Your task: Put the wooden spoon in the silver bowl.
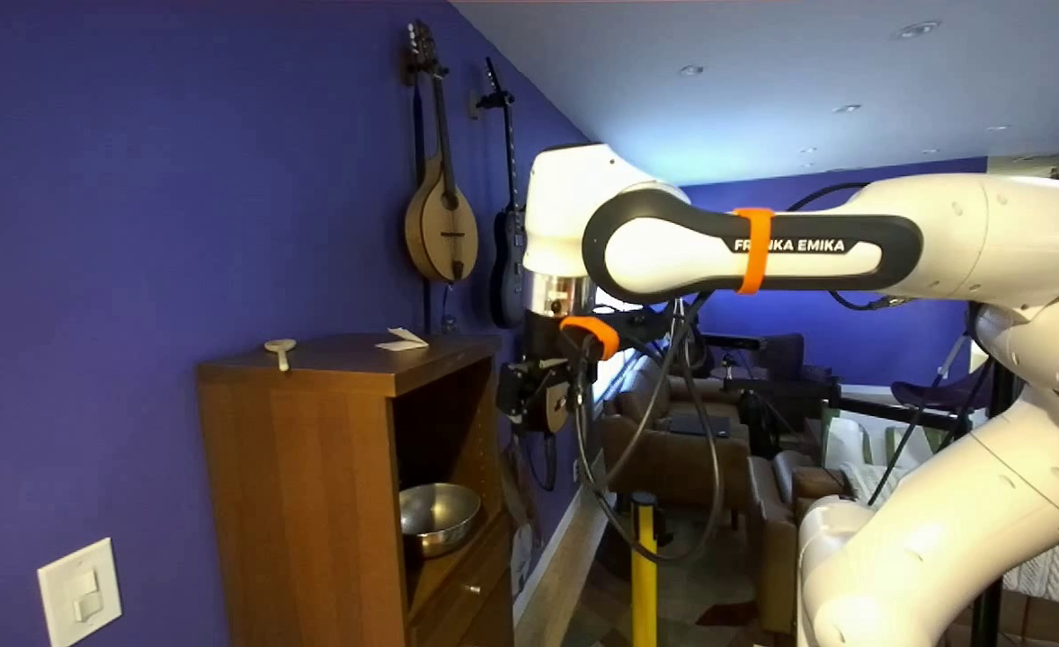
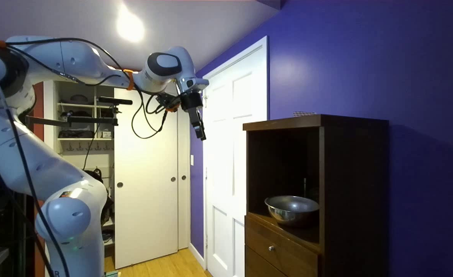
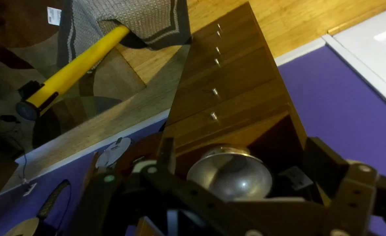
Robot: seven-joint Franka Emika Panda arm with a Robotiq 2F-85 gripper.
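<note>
Wrist view: hand spread, empty; bowl lower, ahead. Likely pre-grasp step; next calls for reaching forward, pinching spoon.

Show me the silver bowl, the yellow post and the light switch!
Silver bowl (image 2: 291, 216), in an exterior view: its shiny outer wall.
Yellow post (image 3: 77, 67), in the wrist view: middle of its shaft.
Light switch (image 1: 87, 604), in an exterior view: its raised rocker.

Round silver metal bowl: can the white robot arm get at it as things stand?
Probably yes: the brown wooden cabinet is open before the bowl, but the black tool likely must enter below the top board.
</note>
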